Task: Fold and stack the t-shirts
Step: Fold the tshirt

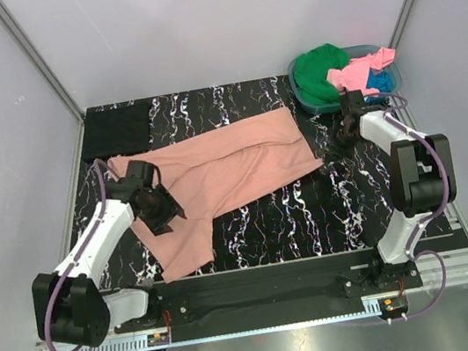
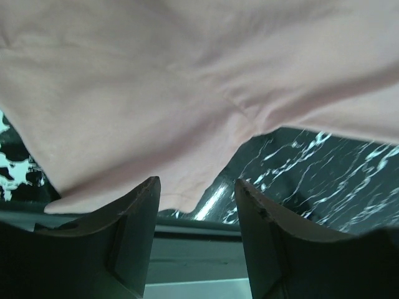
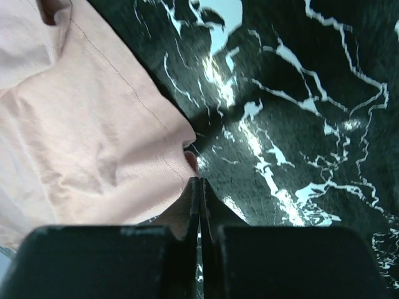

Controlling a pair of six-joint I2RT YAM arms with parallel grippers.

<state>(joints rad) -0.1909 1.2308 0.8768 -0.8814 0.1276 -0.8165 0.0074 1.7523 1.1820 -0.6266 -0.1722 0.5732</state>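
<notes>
Lying flat beneath and beyond the wide-apart, empty fingers of the left gripper [image 2: 196, 190], the salmon-pink t-shirt [image 1: 232, 162] has open black marbled table [image 1: 310, 208] along its near edge. The right gripper [image 3: 200, 184] is pressed closed on the shirt's corner; beyond its tips, a basket [image 1: 302, 95] holds more tees [image 1: 317, 69].

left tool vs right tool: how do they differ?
Left tool is open, fingers apart; right tool is shut. Left tool sits over the salmon t-shirt at its left side; right tool seems to pinch its right corner. Both work the same shirt.
</notes>
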